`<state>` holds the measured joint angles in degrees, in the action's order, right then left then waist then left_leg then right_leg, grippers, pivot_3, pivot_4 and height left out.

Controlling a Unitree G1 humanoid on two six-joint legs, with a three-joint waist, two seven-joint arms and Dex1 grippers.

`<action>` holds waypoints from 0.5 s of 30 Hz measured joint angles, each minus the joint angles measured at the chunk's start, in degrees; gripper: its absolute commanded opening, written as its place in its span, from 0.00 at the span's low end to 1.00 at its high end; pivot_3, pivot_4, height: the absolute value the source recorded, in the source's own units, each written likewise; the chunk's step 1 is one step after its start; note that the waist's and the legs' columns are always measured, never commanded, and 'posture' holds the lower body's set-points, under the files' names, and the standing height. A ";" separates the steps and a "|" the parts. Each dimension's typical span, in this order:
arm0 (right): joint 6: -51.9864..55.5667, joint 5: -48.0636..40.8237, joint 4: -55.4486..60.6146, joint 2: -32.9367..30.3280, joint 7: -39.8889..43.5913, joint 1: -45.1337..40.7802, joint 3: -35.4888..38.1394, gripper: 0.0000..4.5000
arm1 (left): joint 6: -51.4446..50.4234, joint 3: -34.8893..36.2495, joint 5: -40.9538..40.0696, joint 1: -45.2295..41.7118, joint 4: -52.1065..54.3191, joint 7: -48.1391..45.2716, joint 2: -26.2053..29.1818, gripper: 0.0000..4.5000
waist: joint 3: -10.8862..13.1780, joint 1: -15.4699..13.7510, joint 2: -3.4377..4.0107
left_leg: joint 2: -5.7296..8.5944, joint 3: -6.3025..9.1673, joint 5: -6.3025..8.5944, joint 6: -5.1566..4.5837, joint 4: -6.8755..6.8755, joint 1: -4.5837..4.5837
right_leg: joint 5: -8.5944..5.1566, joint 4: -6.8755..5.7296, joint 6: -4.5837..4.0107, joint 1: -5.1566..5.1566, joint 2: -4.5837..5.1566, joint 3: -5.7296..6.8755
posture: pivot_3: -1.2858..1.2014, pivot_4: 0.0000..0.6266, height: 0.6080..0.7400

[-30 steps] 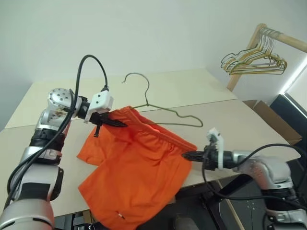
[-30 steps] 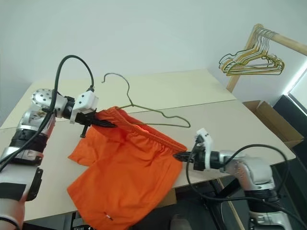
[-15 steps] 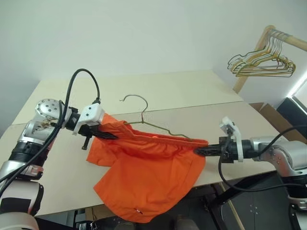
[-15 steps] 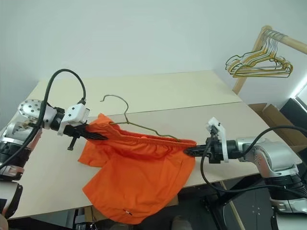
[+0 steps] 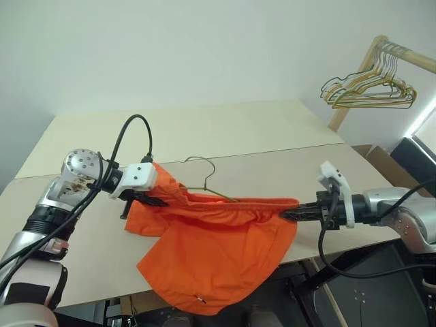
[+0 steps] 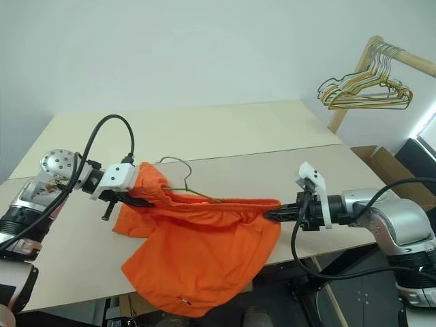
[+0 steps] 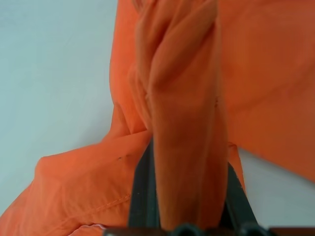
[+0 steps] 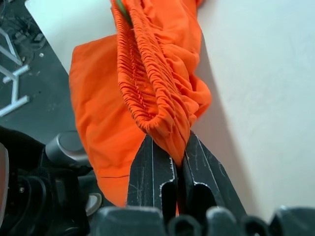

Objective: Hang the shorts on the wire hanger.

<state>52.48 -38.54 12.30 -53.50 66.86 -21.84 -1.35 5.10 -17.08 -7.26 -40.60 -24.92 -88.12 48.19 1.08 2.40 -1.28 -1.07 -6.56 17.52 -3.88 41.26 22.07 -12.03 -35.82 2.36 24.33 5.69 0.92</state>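
The orange shorts (image 5: 211, 252) are stretched by the gathered waistband between both grippers, with the legs drooping over the table's front edge. My left gripper (image 5: 160, 201) is shut on the waistband's left end, and fabric bunches between its fingers (image 7: 142, 196). At the right end my right gripper (image 5: 289, 214) is shut on the elastic fold (image 8: 162, 123). The wire hanger (image 5: 203, 165) shows its hook and a short stretch of wire above the waistband. The rest of it is hidden in or behind the fabric.
The beige table (image 5: 259, 129) extends behind the shorts. A wooden rack (image 5: 357, 65) at the back right carries a bunch of gold and green hangers (image 5: 371, 92). A cardboard box (image 5: 385, 163) sits on the floor at the right, beyond the table.
The waistband has been pulled taut between the grippers. My left gripper sank and my right one rose. The hanger's shoulders, earlier visible behind the shorts, are now covered by fabric.
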 measured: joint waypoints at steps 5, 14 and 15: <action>0.11 1.46 4.61 0.00 -1.77 -2.70 -2.26 0.19 | -0.38 -0.58 2.73 -1.51 -1.64 1.73 -4.58 0.00 | 0.00 -0.14 0.00 | 0.01 0.00 0.00 0.01 0.04 0.06 | 0.00 0.03 0.00 0.01 0.01 0.04 | 0.48 0.00 1.00; 0.78 2.54 7.57 -1.41 -3.48 -1.63 -4.21 0.89 | -1.31 -0.58 4.94 -2.72 -3.54 3.67 -7.91 0.00 | 0.00 0.19 0.00 | 0.01 0.00 0.00 0.00 0.04 0.06 | 0.00 0.03 0.00 0.02 0.02 0.02 | 0.48 0.00 1.00; 0.91 2.59 7.52 -1.85 -3.70 -1.14 -4.21 0.97 | -1.30 -0.56 4.95 -2.72 -3.57 3.67 -7.91 0.00 | 0.00 0.18 0.00 | 0.01 0.00 0.00 0.00 0.04 0.06 | 0.00 0.03 0.00 0.02 0.02 0.02 | 0.48 0.00 1.00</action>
<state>53.39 -35.95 19.82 -55.35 63.17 -22.98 -5.56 3.80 -17.65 -2.31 -43.31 -28.50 -84.45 40.29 1.08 2.59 -1.28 -1.06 -6.56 17.52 -3.88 41.29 22.13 -12.03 -35.79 2.36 24.35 5.71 0.94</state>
